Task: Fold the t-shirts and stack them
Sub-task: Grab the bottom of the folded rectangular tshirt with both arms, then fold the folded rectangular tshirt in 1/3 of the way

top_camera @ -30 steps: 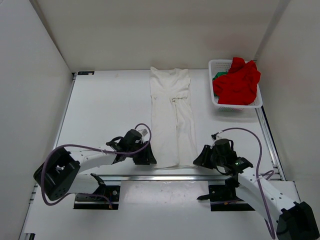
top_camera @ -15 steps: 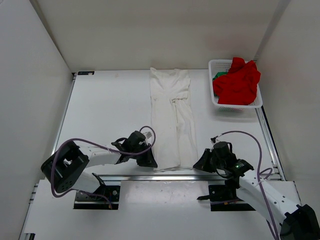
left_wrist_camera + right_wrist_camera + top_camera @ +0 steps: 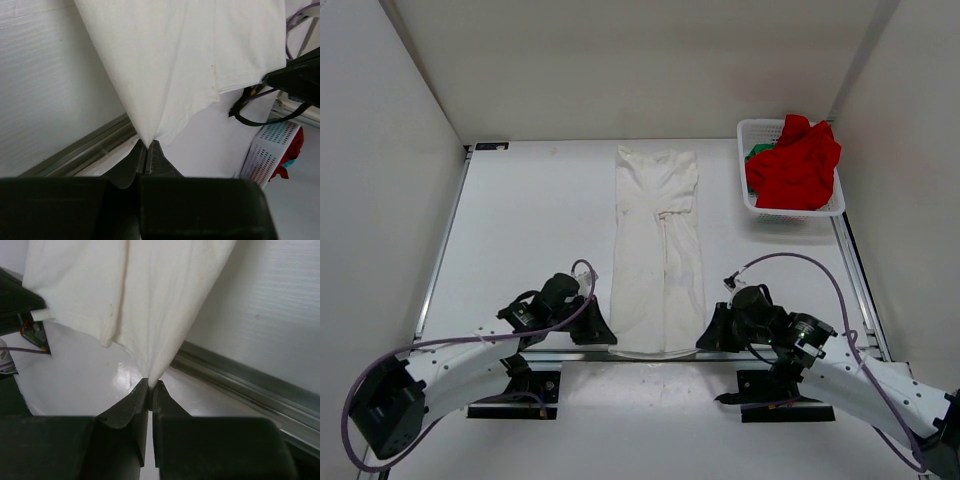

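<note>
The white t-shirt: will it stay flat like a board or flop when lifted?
Probably floppy: the white t-shirt drapes in folds from the corners pinched by the left gripper and right gripper. Likely light, since two fingertip pinches hold it. The far end may drag.

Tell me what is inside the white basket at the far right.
A red shirt fills the basket, heaped above its rim, with a bit of green shirt showing at its left edge. The red cloth covers the rest, so anything else inside cannot be seen.
</note>
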Robot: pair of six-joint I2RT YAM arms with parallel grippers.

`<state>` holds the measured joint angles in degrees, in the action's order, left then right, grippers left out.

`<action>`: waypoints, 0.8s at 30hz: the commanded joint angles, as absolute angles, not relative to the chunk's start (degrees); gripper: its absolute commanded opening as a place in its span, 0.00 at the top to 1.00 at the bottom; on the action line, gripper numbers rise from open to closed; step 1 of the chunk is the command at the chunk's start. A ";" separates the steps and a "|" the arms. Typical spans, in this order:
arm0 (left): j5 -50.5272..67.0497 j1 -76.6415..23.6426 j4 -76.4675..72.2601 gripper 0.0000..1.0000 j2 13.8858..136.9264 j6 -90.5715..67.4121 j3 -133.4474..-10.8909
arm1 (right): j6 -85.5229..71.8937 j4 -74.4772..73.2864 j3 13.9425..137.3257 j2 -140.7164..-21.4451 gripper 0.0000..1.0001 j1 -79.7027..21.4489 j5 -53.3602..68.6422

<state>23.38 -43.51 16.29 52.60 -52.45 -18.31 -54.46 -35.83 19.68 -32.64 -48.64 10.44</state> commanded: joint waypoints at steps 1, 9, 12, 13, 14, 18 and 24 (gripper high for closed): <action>25.32 -41.84 21.09 1.00 49.23 -53.27 -19.77 | -56.78 -37.71 23.72 -34.27 1.00 -52.29 6.51; 24.01 -27.88 18.73 1.00 60.61 -44.83 -37.06 | -29.74 -26.64 36.28 -52.79 1.00 -23.05 20.11; 23.30 -24.79 13.46 1.00 69.66 -44.99 -43.39 | -24.71 -25.93 44.79 -62.71 1.00 -17.94 20.12; 23.20 -23.92 12.84 1.00 71.70 -44.56 -46.20 | -24.52 -24.88 46.74 -66.32 0.99 -17.84 20.39; 23.12 -23.56 11.87 1.00 75.72 -44.56 -47.62 | -23.48 -24.09 49.11 -67.92 1.00 -17.32 20.48; 20.48 -21.28 11.78 1.00 87.16 -43.24 -57.46 | -23.63 -19.09 57.02 -80.30 1.00 -13.02 22.48; 18.55 -18.81 11.15 1.00 102.03 -43.51 -69.42 | -23.73 -15.30 68.10 -96.31 1.00 -10.38 24.35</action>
<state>20.88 -19.84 11.55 98.87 -44.69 -64.27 -25.21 -19.31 63.26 -91.96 -11.49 22.83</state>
